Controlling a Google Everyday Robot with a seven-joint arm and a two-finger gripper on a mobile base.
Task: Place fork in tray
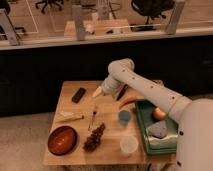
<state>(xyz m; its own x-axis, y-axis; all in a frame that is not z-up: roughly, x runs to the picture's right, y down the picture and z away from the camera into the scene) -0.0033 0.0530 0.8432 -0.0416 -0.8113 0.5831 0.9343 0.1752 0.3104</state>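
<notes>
The fork [93,118] is a thin pale utensil with a darker end. It lies on the wooden table [107,127] just above a brown pinecone-like cluster [94,138]. The dark-green tray [141,128] sits at the table's right edge and holds a grey lump [158,130] and an orange round item [160,113]. My gripper [97,92] hangs over the back middle of the table. It is above and slightly right of the fork, apart from it, and well left of the tray.
A black block [78,95] lies at the back left, and a pale flat stick [70,118] lies left of the fork. A red-brown bowl [62,140] is at the front left. A black knife-like utensil [121,93], an orange curved item [131,99], a blue cup [124,117] and a clear cup [129,145] stand between the fork and the tray.
</notes>
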